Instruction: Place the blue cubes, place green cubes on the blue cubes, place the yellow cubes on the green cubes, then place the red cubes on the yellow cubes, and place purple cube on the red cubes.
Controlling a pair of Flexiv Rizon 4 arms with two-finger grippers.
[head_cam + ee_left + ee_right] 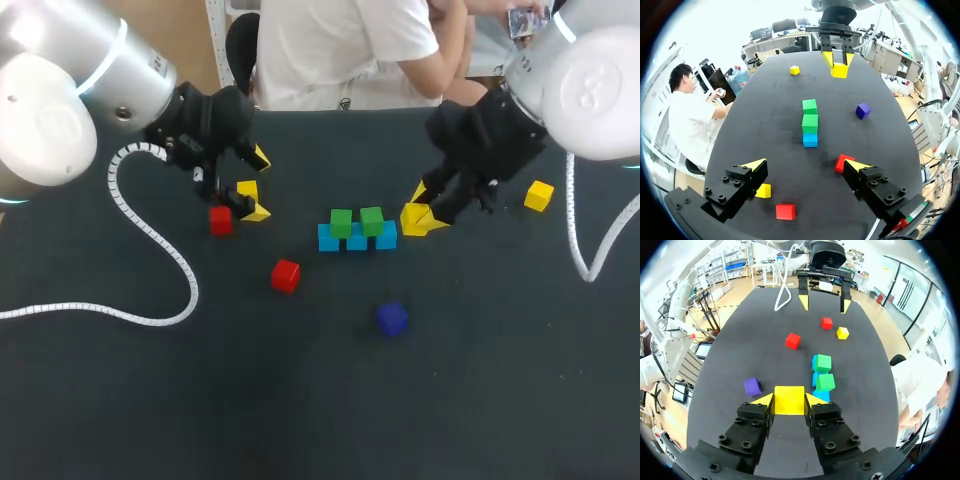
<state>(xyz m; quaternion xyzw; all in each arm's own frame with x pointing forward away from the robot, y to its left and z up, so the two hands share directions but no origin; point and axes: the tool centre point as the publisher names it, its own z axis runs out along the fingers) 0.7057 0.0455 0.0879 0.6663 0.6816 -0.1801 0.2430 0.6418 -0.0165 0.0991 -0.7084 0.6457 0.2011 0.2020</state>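
Note:
Three blue cubes (357, 241) lie in a row at the table's middle, with two green cubes (341, 222) (372, 220) on top of them. My right gripper (422, 216) is shut on a yellow cube (789, 395) just right of the row, well above the table. A second yellow cube (247, 190) sits beside my open left gripper (258, 184), with a red cube (221, 220) close under it. Another red cube (285, 275) and the purple cube (391, 318) lie nearer the front. A third yellow cube (539, 195) rests at the far right.
A white ribbed cable (150, 235) loops over the table's left part, and another cable (580, 250) hangs by the right edge. The dark tabletop (300, 400) stretches to the front.

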